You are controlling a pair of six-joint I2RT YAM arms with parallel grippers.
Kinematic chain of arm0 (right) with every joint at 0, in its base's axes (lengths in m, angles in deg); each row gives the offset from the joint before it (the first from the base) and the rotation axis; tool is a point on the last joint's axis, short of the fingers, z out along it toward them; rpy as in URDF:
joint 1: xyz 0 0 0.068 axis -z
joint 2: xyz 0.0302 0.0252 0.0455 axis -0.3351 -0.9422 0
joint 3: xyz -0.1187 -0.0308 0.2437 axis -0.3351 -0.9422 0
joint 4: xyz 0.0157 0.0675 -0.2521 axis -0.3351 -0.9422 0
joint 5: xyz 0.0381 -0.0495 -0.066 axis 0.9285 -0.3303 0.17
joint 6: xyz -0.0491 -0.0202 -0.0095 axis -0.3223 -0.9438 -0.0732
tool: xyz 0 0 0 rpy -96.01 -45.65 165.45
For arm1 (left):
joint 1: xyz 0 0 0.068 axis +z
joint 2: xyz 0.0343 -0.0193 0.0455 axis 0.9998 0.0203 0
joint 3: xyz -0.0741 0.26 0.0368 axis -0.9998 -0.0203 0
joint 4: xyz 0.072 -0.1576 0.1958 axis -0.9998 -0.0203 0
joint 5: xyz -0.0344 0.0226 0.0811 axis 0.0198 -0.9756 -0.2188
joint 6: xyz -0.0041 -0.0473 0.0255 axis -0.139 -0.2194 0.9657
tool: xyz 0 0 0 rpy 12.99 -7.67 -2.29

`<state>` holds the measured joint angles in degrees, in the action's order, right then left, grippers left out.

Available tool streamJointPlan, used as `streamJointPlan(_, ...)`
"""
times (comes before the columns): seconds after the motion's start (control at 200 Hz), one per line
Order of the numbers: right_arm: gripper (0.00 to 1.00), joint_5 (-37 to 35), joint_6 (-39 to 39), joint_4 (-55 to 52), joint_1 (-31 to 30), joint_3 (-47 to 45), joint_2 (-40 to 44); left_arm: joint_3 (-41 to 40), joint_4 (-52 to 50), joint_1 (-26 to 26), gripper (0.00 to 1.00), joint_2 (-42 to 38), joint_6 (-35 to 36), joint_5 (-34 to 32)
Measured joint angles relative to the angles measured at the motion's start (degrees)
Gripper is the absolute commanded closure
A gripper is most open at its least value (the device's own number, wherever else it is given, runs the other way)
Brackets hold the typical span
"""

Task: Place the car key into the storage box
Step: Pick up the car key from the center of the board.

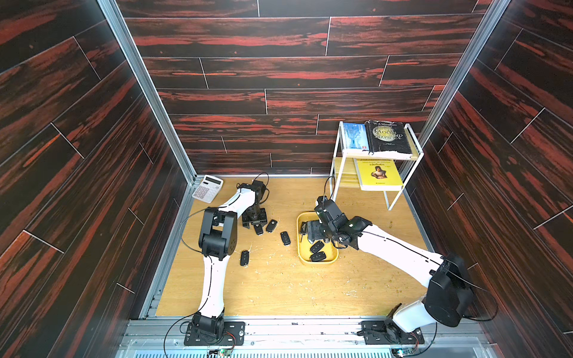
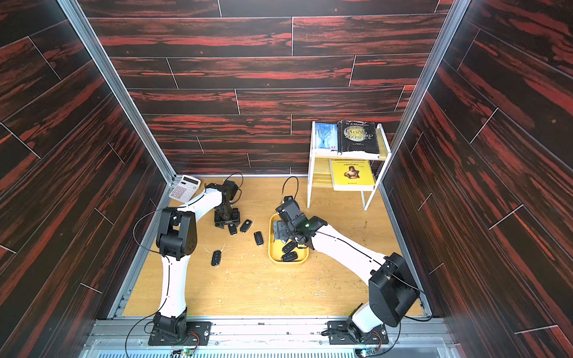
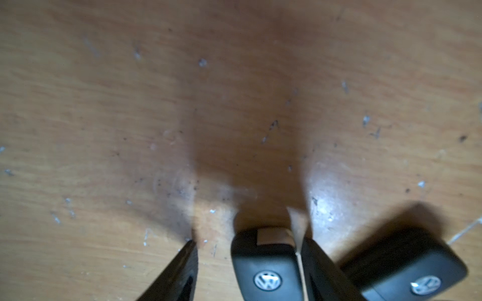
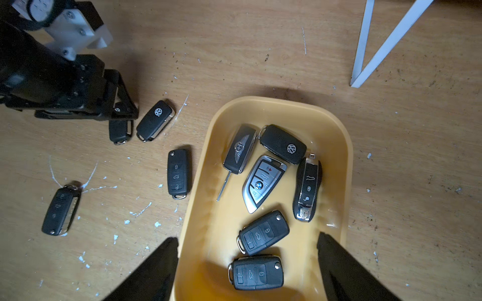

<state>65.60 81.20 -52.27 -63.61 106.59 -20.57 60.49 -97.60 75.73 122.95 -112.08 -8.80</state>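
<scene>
Straddling car key [image 3: 263, 265], left hand [image 3: 249, 242] half-open; right hand [image 4: 246, 239] wide over storage box [image 4: 276, 100] rim.

Storage box [image 1: 299, 245] right of loose car keys [image 1: 285, 238] on table [image 1: 279, 288]; shelf rack [image 1: 345, 178] behind, calculator [image 1: 207, 188] rear left

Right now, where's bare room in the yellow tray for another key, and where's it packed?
Shallow yellow plastic tray: bare floor bordered by the wall beside the loose black table key, the winged-badge key's metal blade and the two black flip keys. Crowded round the silver BMW fob.
</scene>
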Motion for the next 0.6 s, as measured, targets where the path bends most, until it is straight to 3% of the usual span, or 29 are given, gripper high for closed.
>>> streamJointPlan(0.486, 0.12, 0.0, 0.1, 0.0, 0.0, -0.5, 0.0, -0.3, 0.0, -0.5, 0.39, -0.1, -0.7, 0.1)
streamJointPlan(0.601, 0.12, 0.0, 0.1, 0.0, 0.0, -0.5, 0.0, -1.5, 0.5, -0.7, 0.56, -0.8, -1.4, 0.4)
